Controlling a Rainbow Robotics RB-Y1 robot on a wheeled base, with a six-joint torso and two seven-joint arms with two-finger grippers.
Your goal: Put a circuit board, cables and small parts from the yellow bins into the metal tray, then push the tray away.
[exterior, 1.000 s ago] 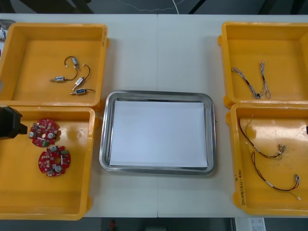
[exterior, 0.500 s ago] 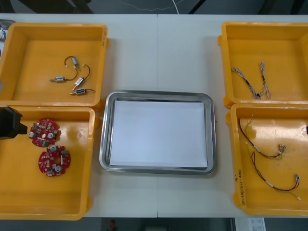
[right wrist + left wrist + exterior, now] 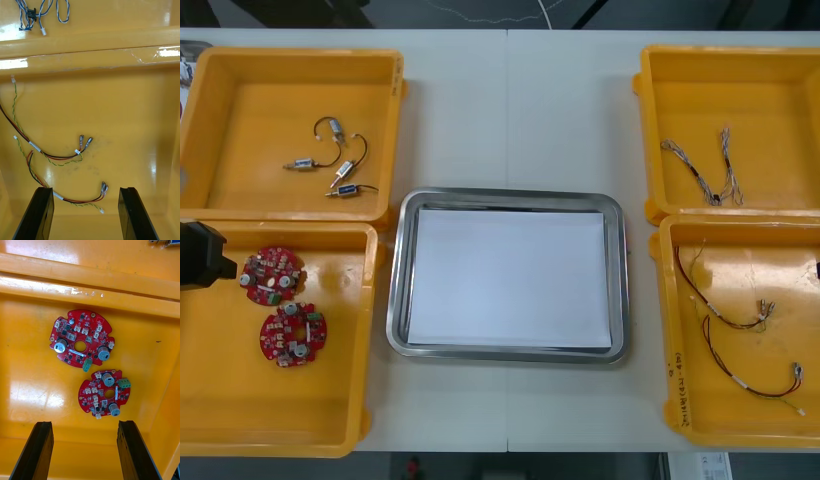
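- Currently, your left gripper [image 3: 84, 452] hovers open over the left yellow bin [image 3: 240, 400] holding two red circuit boards [image 3: 81, 339], which lie just beyond its fingertips [image 3: 41, 429].
- Your right gripper [image 3: 85, 213] hangs open over a right bin [image 3: 750, 425], above the red and yellow cables [image 3: 56, 154] on its floor.
- Your metal tray [image 3: 508, 199], white inside, sits on the desk [image 3: 510, 100] between the bins.

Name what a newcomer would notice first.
A shiny metal tray with a white inside sits mid-table between four yellow bins, holding nothing. The left gripper, fingers open, hovers over two round red circuit boards in the near left bin; the right gripper, open, over red and yellow cables in the near right bin.
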